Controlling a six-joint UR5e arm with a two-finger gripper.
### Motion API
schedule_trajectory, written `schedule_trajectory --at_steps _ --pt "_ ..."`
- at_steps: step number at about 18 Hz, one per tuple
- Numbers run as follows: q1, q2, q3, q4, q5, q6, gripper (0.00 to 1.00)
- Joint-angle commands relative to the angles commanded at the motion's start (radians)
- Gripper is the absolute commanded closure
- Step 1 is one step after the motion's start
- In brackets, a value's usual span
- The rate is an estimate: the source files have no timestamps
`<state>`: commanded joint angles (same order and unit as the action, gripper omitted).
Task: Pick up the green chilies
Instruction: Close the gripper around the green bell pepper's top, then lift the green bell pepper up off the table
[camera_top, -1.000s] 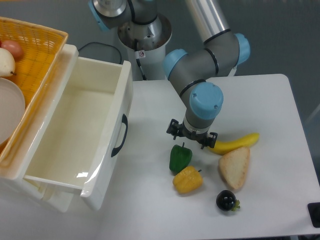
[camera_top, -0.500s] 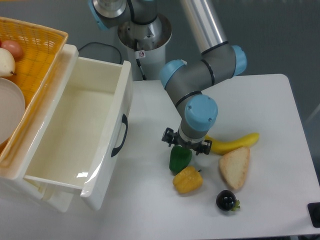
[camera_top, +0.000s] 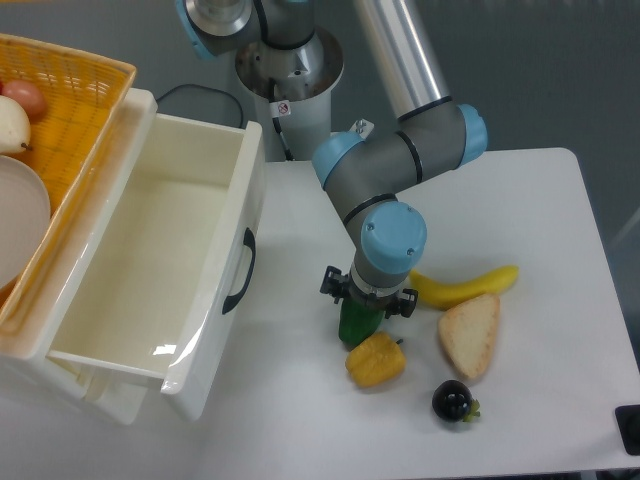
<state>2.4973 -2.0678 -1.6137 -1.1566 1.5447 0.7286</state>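
The two-finger gripper (camera_top: 364, 303) sits right over the glossy dark-green toy pepper (camera_top: 358, 325), which stands at twelve o'clock of the yellow toy pepper (camera_top: 376, 360) (fingers wide open), so centre it, avoid the yellow one, then squeeze gently.

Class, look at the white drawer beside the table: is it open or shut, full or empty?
Open and empty: the white drawer is pulled out, its bare white floor showing nothing inside.

White surface (camera_top: 540, 200) has a dark-green toy pepper (camera_top: 357, 323), yellow toy pepper (camera_top: 375, 360), banana (camera_top: 462, 287), bread slice (camera_top: 469, 335), dark berry (camera_top: 453, 401), and white plastic bin (camera_top: 150, 270).
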Motion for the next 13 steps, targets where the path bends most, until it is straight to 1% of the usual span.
schedule_trajectory --at_steps 3,4,6,9,11,13 --pt "-0.002 -0.003 0.000 0.002 0.011 0.000 0.39" --pt "-0.002 -0.002 0.000 0.002 0.009 0.000 0.44" --pt "-0.002 0.001 0.000 0.000 0.009 0.000 0.59" --pt "0.000 0.011 0.002 0.000 0.009 0.011 0.74" --pt "0.003 0.018 0.009 -0.002 0.011 0.014 0.79" --pt "0.009 0.037 0.015 -0.005 0.009 0.020 0.80"
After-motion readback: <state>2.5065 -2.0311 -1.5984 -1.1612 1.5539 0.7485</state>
